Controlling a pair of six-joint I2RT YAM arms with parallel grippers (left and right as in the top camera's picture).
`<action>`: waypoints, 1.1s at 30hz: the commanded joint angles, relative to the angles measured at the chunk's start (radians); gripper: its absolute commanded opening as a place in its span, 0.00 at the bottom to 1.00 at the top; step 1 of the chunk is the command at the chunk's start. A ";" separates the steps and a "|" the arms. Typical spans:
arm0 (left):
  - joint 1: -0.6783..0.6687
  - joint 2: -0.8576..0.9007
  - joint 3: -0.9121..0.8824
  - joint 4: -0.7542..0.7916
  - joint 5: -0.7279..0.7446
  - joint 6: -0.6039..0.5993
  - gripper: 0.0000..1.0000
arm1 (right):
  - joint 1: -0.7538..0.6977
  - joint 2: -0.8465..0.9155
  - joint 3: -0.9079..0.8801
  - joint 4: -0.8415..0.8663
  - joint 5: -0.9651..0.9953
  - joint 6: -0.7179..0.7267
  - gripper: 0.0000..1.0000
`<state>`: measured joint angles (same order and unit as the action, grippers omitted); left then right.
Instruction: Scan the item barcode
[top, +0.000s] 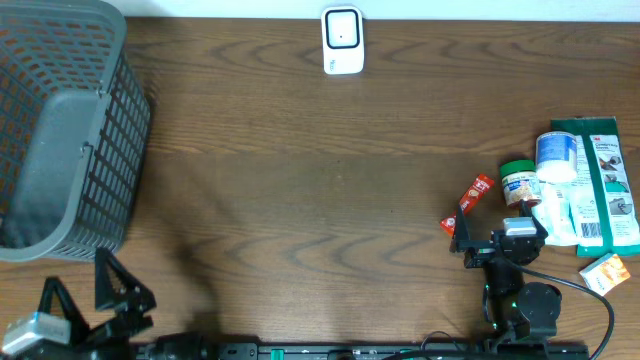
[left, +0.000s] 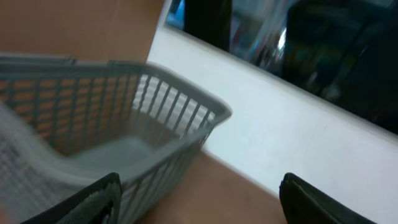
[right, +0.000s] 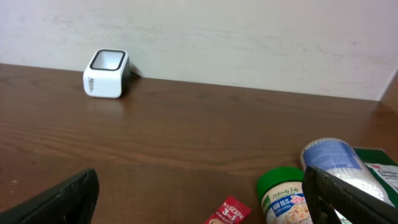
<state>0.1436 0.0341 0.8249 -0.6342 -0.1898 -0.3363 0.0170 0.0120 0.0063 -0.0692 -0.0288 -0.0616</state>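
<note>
- Gray basket (top: 60, 130) is sitting at the tabletop's (top: 300, 200) far-left corner.
- Left gripper (left: 199, 186) is hanging over the near-left corner, jaws spread, gripping nothing.
- Right gripper (right: 199, 186) is hovering by the right edge, jaws released, empty too.
- White scanner (top: 342, 40) is sitting mid far edge.
- Green-lidded jar (top: 517, 183) and red sachet (top: 477, 192) are sitting just ahead of the right gripper.

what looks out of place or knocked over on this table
Little stands out. The blue-capped bottle seems to lie on its side, partly over the green packet, beside the green-lidded jar, also on its side. Nothing looks spilled or damaged.
</note>
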 joint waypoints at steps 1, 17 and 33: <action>-0.012 -0.031 -0.114 0.132 -0.002 -0.006 0.80 | 0.003 -0.006 -0.001 -0.003 0.005 0.012 0.99; -0.080 -0.032 -0.689 0.967 -0.002 -0.289 0.80 | 0.003 -0.006 -0.001 -0.003 0.005 0.012 0.99; -0.080 -0.032 -0.821 0.800 0.014 -0.295 0.80 | 0.003 -0.006 -0.001 -0.003 0.005 0.012 0.99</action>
<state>0.0681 0.0101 0.0063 0.2077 -0.1856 -0.6319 0.0170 0.0120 0.0063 -0.0689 -0.0292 -0.0616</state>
